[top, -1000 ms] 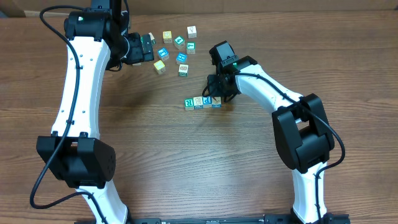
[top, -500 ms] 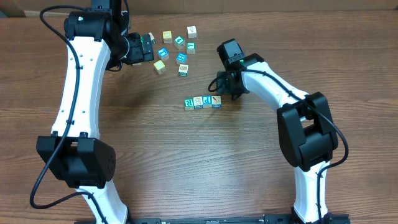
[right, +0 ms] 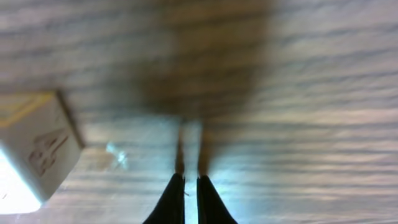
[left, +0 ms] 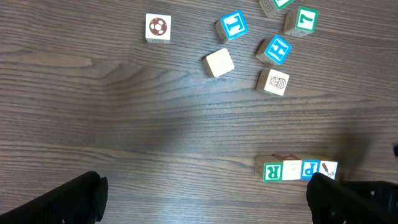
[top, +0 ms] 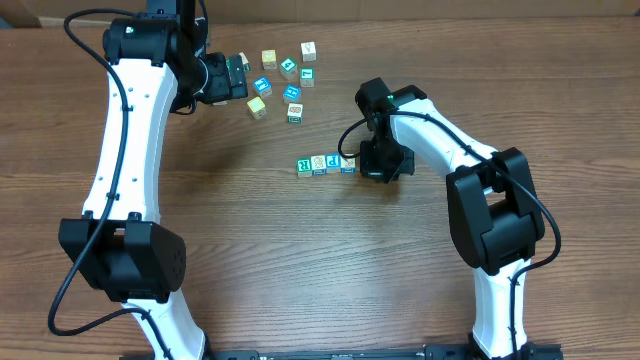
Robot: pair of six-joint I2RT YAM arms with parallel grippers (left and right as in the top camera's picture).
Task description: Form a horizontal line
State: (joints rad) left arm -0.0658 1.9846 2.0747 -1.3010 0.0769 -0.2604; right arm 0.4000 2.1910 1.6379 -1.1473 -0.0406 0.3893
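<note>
Cubes forming the horizontal line (top: pixel 327 164), set near the middle of the worktop (top: pixel 300 270).
Loose cubes (top: pixel 284 80) are scattered toward the far edge, well apart from the line. The right gripper (right: pixel 186 198) is seen with fingers pressed together, nothing held, low over the wood just beside the white marked end cube (right: pixel 34 149). The left gripper (top: pixel 240 76) is spread wide and empty, beside the loose cubes.

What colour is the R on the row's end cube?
White on green; R cube shows best in left wrist view.
</note>
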